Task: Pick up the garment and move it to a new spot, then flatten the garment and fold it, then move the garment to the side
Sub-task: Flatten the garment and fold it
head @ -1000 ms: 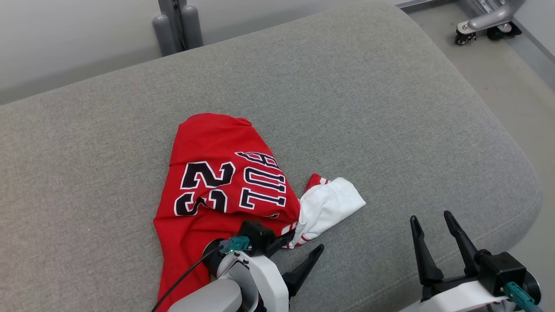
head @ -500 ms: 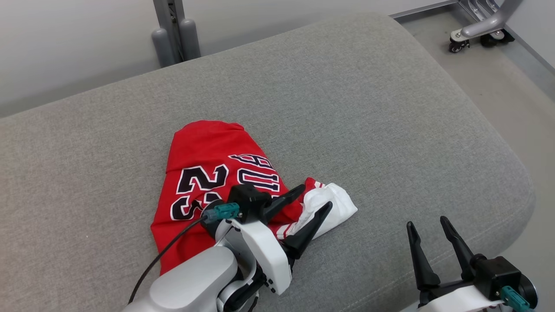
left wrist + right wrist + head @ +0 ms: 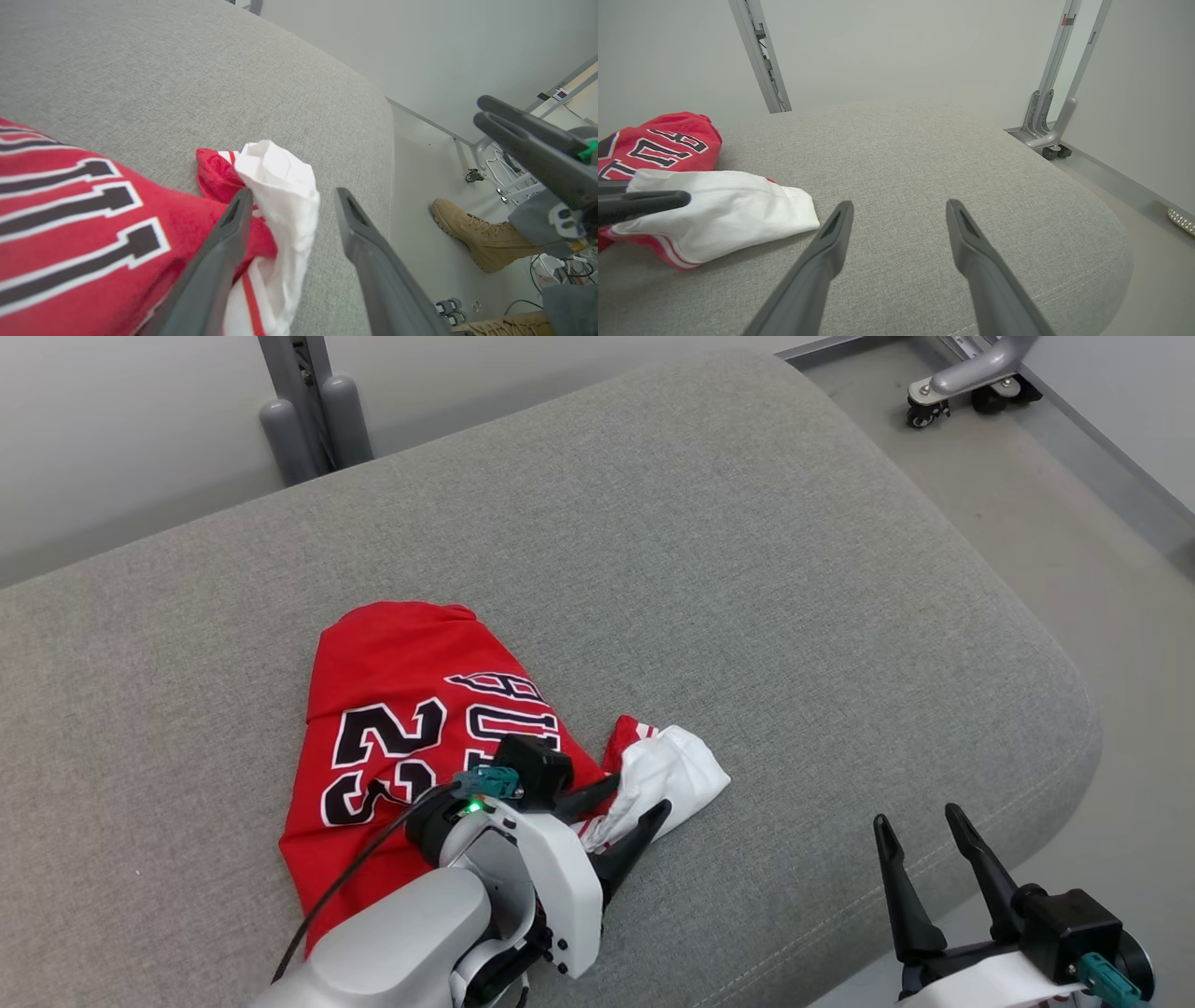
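Garment point(image 3: 392, 672): red jersey crumpled on cushion point(image 3: 747, 569); its white fold lies between the left gripper point(image 3: 638, 795) fingers, with the red bulk beside its wrist.
Writing: "23", black, white-edged; other letters partly hidden.
Left gripper: jaws apart, straddling fold, low.
Right gripper point(image 3: 918, 817): jaws apart, empty, well right of garment.

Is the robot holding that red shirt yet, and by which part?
Nothing yet. The left gripper has open jaws astride the white fold of the shirt; the right gripper is open, apart.
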{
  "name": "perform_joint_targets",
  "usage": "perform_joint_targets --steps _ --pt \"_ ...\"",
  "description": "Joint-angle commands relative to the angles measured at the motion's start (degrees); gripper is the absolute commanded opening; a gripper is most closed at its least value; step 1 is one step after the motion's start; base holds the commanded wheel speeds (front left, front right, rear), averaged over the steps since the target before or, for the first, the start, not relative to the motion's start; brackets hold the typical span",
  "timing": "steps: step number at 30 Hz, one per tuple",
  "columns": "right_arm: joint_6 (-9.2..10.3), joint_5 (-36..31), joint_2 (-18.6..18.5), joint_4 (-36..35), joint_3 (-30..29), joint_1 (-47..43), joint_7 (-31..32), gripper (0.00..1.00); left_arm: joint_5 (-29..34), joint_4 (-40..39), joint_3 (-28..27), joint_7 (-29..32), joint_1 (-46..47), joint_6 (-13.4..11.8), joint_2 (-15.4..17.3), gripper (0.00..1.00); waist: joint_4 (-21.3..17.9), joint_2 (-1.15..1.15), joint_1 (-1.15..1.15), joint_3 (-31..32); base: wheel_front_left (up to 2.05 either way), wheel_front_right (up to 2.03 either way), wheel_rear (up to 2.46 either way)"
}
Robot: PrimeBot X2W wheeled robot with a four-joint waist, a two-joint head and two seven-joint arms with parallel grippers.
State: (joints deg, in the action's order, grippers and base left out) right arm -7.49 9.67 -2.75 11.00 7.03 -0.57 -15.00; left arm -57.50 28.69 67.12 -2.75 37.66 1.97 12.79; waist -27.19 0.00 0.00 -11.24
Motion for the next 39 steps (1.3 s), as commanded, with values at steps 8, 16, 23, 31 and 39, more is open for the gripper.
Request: perform_joint_targets --steps 8,16,23,31,39 --pt "-0.01 0.40 -0.27 -0.30 -0.06 -0.07 -0.28 1.00 4.86 -1.28 3.81 -1.16 -1.50 1.54 -1.16 0.00 0.62 0.00 0.00 -0.29 0.00 0.00 0.00" --pt "-0.01 0.38 -0.27 0.08 -0.15 0.39 -0.29 1.00 8.42 3.59 5.70 -1.31 -6.92 4.09 -2.86 1.00 0.73 0.00 0.00 -0.75 0.00 0.00 0.00" --pt "-0.01 -0.27 -0.25 0.14 -1.44 -0.57 -0.28 1.00 5.81 1.56 4.83 -7.25 -9.05 5.34 -5.40 1.00 2.12 0.00 0.00 0.29 0.00 0.00 0.00" --pt "-0.01 -4.56 -0.32 -3.17 -4.97 -2.30 -0.28 1.00 5.79 -9.08 -5.09 -12.36 -14.34 -1.91 -1.69 1.00 8.34 0.00 0.00 5.46 0.00 0.00 0.00" --pt "-0.01 -9.32 -0.25 -8.28 -10.82 -5.06 -0.27 1.00 19.51 -24.21 -26.71 -12.41 -34.60 -13.98 4.08 1.00 17.84 0.00 0.00 11.69 0.00 0.00 0.00"
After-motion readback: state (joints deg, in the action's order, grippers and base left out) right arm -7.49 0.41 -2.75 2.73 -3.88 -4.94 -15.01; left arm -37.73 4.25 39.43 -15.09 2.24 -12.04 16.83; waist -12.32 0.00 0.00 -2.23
